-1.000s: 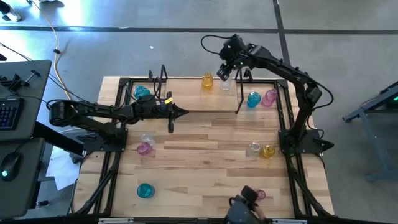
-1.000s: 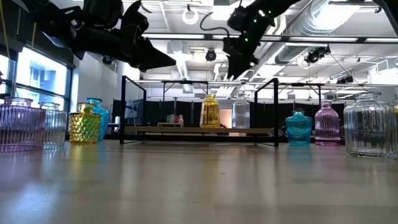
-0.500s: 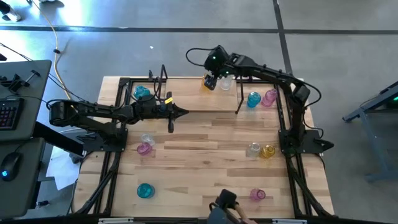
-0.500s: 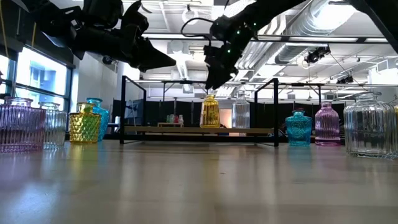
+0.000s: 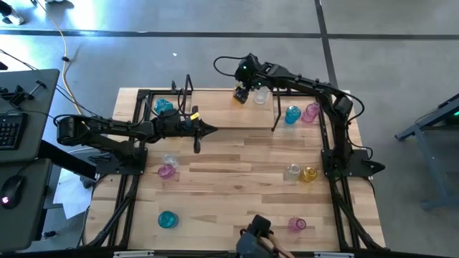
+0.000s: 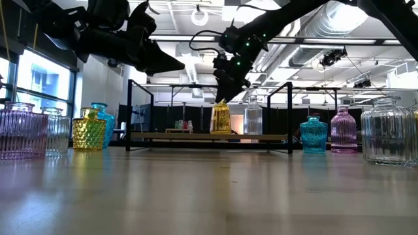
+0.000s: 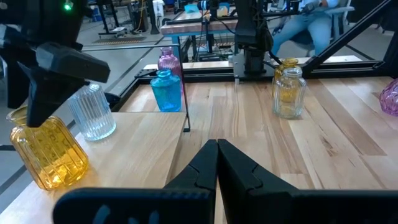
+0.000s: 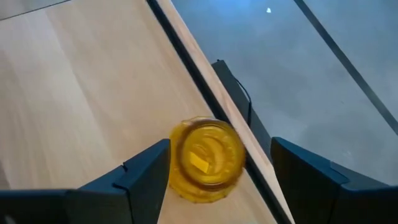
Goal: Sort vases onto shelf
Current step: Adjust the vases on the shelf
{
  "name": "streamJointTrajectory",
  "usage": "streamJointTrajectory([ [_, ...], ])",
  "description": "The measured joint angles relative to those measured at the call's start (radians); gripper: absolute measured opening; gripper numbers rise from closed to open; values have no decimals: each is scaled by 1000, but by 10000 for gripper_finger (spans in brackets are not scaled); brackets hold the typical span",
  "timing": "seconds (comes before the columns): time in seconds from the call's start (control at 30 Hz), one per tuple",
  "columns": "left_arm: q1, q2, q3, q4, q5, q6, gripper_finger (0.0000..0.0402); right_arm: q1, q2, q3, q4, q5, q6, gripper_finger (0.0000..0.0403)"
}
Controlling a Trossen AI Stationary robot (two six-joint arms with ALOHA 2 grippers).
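It looks like an open-plan robotics lab or workshop: exposed silver ducts (image 6: 339,19) and ceiling lights run overhead, the grey concrete floor (image 5: 179,21) surrounds the table, a keyboard (image 5: 8,132) sits at one side, and distant workbenches (image 7: 205,18), probably, fill the background.

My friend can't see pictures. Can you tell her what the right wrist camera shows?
Looking straight down, the right gripper has its two dark fingers spread open on either side of a yellow vase. The vase stands at the edge of a pale wooden board, with grey floor beyond it.
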Motion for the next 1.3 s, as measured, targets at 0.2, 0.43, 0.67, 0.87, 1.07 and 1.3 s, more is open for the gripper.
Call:
streamJointTrajectory([
  [0.2,0,0,0,0,0,0,0,-8,0,0,2,5,3,256],
  [0.43,0,0,0,-3,0,0,0,-19,0,0,-2,8,11,256],
  [0.67,0,0,0,-3,0,0,0,-17,0,0,-5,6,10,256],
  [0.87,0,0,0,-5,0,0,0,-18,0,0,-25,7,10,256],
  [1.07,0,0,0,-5,0,0,0,-18,0,0,-67,7,10,256],
  [1.3,0,0,0,-6,0,0,0,-18,0,0,-102,7,10,256],
])
